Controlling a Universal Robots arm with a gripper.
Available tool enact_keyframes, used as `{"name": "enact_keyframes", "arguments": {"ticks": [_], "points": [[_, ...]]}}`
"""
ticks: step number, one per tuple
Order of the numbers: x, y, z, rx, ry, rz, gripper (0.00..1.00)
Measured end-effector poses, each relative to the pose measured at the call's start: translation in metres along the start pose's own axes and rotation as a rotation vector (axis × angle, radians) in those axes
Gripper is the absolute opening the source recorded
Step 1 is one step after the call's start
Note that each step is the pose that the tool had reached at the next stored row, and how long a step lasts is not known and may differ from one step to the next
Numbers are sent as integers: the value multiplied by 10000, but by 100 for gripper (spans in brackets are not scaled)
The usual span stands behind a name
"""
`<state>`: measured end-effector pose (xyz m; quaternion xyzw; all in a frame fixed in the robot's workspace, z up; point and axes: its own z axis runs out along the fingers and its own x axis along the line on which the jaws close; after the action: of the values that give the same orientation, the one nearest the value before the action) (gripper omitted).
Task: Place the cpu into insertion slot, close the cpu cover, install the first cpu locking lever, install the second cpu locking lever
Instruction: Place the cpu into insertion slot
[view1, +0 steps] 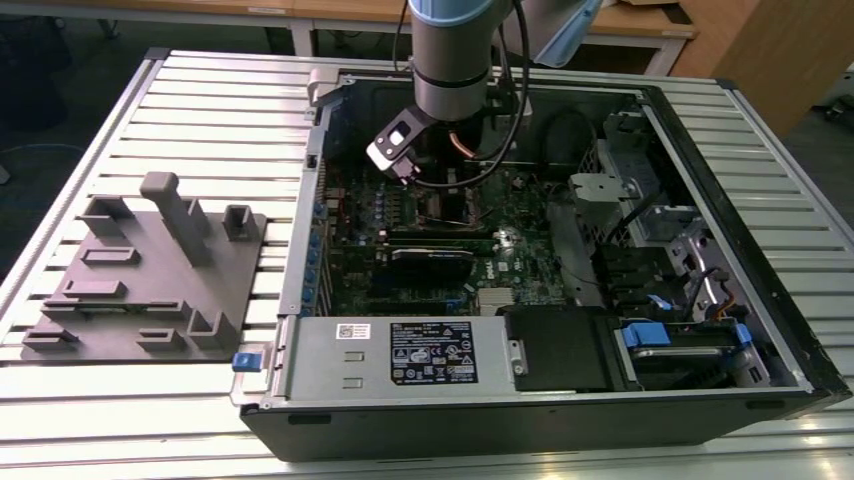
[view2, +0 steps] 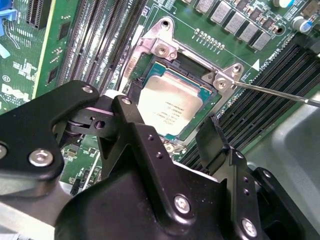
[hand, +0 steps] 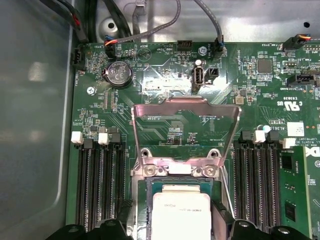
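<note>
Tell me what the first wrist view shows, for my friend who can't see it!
A silver-topped cpu sits in the insertion slot of a green circuit board, with the open claw straddling it. The cpu cover, a silvery frame, stands flipped open beyond it, and long black memory slots run along both sides.
</note>
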<state>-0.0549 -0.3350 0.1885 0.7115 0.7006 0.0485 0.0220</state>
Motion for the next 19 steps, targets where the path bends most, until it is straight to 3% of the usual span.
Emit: {"name": "enact_keyframes", "arguments": {"ticks": [11, 15, 19], "points": [[1, -1, 9, 1, 44, 6, 69], [1, 0, 10, 0, 14, 2, 69], [2, 0, 7, 15, -58, -4, 69]]}}
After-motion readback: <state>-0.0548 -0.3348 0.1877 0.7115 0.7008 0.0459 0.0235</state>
